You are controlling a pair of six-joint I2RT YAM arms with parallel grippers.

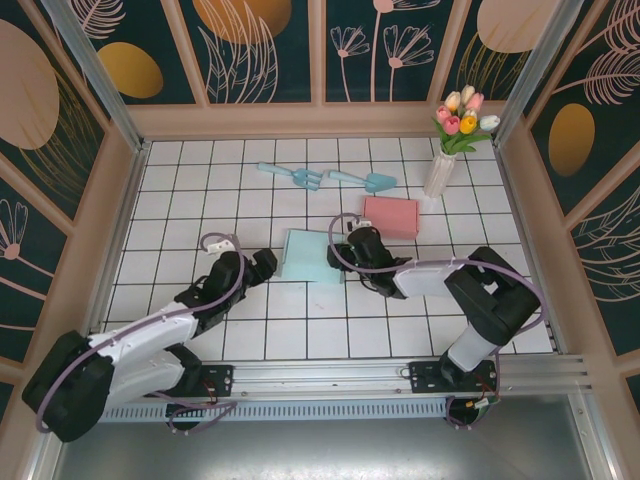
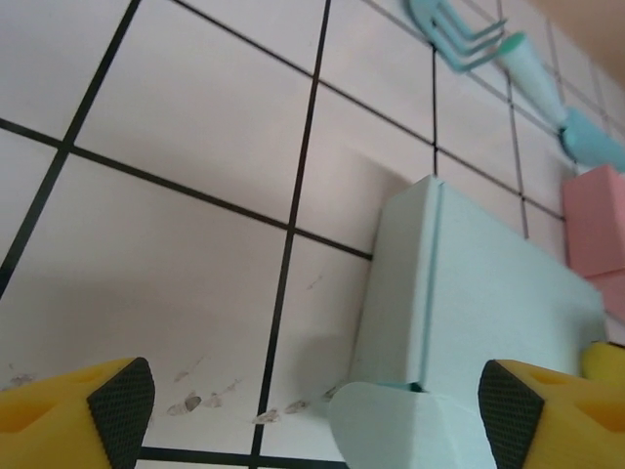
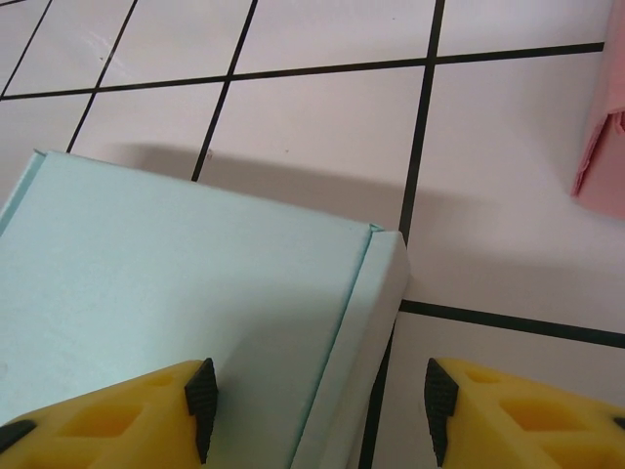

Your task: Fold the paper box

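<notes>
- The left gripper [image 2: 314, 415] has its jaws spread wide and holds nothing; its yellow fingers [image 2: 73, 410] carry black pads.
- Between those fingers, in the left wrist view, lie a rounded flap and the near corner of the light blue paper box [image 2: 469, 283]. Neither pad presses on the box.
- The right gripper [image 3: 320, 410] stands partly open and straddles the box's folded side edge. One finger sits above the lid and the other above bare tile, with nothing clamped.
- From above, the box [image 1: 310, 255] lies flat on the white tiled table [image 1: 200, 190] between the two grippers, the left one [image 1: 265, 262] at its left edge and the right one [image 1: 345, 245] at its right.
- A pink box [image 1: 390, 215] lies just beyond the right gripper.
- Farther back lie a blue hand rake [image 1: 295, 177] and a trowel [image 1: 365, 181], with a white vase of tulips [image 1: 440, 170] to their right.
</notes>
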